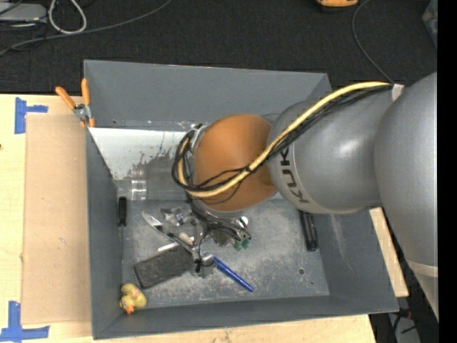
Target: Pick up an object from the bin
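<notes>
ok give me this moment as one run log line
claw low at bin centre | nearest: dark grey block, blue pen | yellow duck in lower-left corner | hold: cannot tell

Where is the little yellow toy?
The yellow toy lies in the bin's near-left corner in the camera view, just below-left of the dark grey block.

Bin (pixel 214 91): gripper (pixel 201 257) mid-floor, flat block (pixel 163 267) just left of it, pen (pixel 233 274) just right, small heap (pixel 171 224) behind the block. Duck (pixel 132 298) in the front-left corner. Cup (pixel 136 186) and left marker (pixel 121 211) by the left wall, right marker (pixel 308 231) well off to the right.
</notes>
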`<state>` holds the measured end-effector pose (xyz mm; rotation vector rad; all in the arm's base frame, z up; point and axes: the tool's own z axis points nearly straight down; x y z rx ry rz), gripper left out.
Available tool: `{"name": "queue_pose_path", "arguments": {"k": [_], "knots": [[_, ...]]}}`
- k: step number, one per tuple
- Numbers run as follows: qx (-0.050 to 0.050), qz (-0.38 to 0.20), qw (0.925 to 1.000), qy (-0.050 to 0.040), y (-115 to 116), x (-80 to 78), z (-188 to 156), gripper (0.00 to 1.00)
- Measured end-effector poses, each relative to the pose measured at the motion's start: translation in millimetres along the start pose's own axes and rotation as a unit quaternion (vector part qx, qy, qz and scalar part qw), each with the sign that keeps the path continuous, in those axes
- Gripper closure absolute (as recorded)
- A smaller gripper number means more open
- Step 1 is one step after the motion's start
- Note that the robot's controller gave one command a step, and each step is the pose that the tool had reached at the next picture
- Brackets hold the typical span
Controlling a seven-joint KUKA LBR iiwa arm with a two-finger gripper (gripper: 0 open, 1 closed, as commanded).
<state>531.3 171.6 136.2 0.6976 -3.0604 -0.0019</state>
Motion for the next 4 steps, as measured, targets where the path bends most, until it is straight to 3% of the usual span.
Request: {"name": "queue_pose_path", "arguments": {"k": [1, 2, 3, 4], "knots": [[-0.001, -0.023, 0.9997, 0.0000, -3, -15.2, 71, 0.00], [-0.001, -0.057, 0.9984, -0.0024, 5, 2.4, 67, 1.00], [-0.001, -0.057, 0.9984, -0.0025, 5, 2.5, 67, 1.00], [-0.001, -0.055, 0.9985, -0.0006, 6, 3.8, 41, 1.00]]}}
